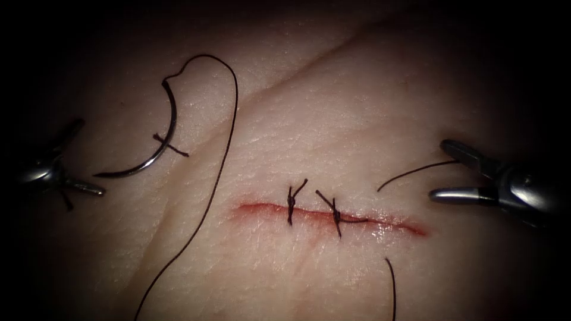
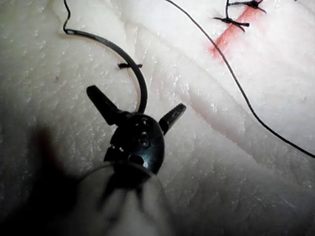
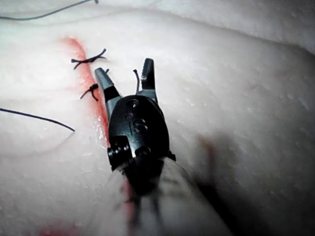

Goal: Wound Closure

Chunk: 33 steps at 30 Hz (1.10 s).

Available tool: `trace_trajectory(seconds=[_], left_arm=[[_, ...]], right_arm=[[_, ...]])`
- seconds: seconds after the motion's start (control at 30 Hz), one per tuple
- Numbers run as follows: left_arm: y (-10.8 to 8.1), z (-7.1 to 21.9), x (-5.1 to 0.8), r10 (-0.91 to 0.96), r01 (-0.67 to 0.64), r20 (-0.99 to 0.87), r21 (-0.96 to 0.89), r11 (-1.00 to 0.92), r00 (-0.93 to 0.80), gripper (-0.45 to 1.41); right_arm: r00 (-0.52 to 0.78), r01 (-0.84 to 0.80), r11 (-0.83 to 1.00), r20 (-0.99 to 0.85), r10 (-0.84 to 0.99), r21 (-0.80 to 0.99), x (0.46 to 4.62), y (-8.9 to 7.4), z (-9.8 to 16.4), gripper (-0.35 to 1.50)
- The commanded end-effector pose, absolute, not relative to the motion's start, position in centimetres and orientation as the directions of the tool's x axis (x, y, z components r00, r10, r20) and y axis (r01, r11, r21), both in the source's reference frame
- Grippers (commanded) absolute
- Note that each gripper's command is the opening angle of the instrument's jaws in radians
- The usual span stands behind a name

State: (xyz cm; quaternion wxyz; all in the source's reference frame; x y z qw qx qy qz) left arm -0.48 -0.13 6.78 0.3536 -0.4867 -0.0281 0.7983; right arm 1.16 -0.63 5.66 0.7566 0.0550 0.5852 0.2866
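Note:
The curved needle (image 1: 172,122) lies flat on the tissue (image 1: 309,113), well left of the cut (image 1: 262,208), not in the tissue and held by neither tool. Its thread (image 1: 228,142) loops up from its blunt end and runs down toward the front edge. My left tool (image 1: 89,157) is open, and the needle's point rests between its spread jaws without being gripped; the left wrist view shows the same tool (image 2: 137,98) and needle (image 2: 106,43). My right tool (image 1: 439,169) stands open and holds nothing, just right of the cut's right end, as the right wrist view (image 3: 123,66) also shows.
Two tied stitches (image 1: 291,205) (image 1: 336,215) cross the cut, which has red fluid along it. A short cut piece of thread (image 1: 169,145) lies across the needle. Loose thread ends lie near the right tool (image 1: 410,172) and below the cut (image 1: 391,285).

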Motion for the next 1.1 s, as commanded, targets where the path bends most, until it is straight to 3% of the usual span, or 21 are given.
trace_trajectory(seconds=[0.03,0.3,0.33,0.47,0.6,0.7,0.77,0.9,1.1], left_arm=[[-0.2,6.8,-0.48,0.594,-0.542,-0.749,-0.382,-0.749,-0.293,1.36],[-0.4,6.3,-0.47,0.455,-0.475,-0.797,-0.246,-0.845,-0.397,1.08],[-0.5,6.2,-0.57,0.431,-0.446,-0.816,-0.245,-0.861,-0.385,0.93],[-0.6,5.9,-1.05,0.322,-0.353,-0.894,-0.206,-0.913,-0.312,-0.05],[-0.6,5.8,-1.54,0.202,-0.305,-0.959,-0.136,-0.943,-0.197,-0.26],[-0.6,5.7,-1.94,0.140,-0.224,-0.974,-0.099,-0.970,-0.178,-0.25],[-0.7,5.8,-2.24,0.098,-0.198,-0.970,-0.054,-0.979,-0.221,0.00],[-0.8,5.8,-2.77,-0.003,-0.152,-0.953,0.052,-0.987,-0.303,0.31],[-0.9,5.8,-3.42,-0.142,-0.105,-0.927,0.188,-0.976,-0.346,0.37]], right_arm=[[0.150,-0.367,0.830,-0.854,0.499,0.421,1.22,-0.7,5.7,1.23],[0.150,-0.354,0.834,-0.855,0.497,0.423,1.09,-0.7,5.7,1.23],[0.149,-0.353,0.834,-0.855,0.497,0.424,1.08,-0.7,5.7,1.23],[0.151,-0.351,0.835,-0.854,0.497,0.424,1.03,-0.7,5.6,1.23],[0.153,-0.345,0.837,-0.854,0.497,0.424,0.99,-0.8,5.6,1.23],[0.153,-0.341,0.838,-0.855,0.496,0.425,0.96,-0.8,5.6,1.23],[0.150,-0.340,0.839,-0.856,0.495,0.426,0.92,-0.8,5.5,1.23],[0.141,-0.340,0.839,-0.858,0.493,0.426,0.86,-0.9,5.5,1.23],[0.135,-0.339,0.839,-0.861,0.491,0.425,0.78,-0.9,5.4,1.23]])
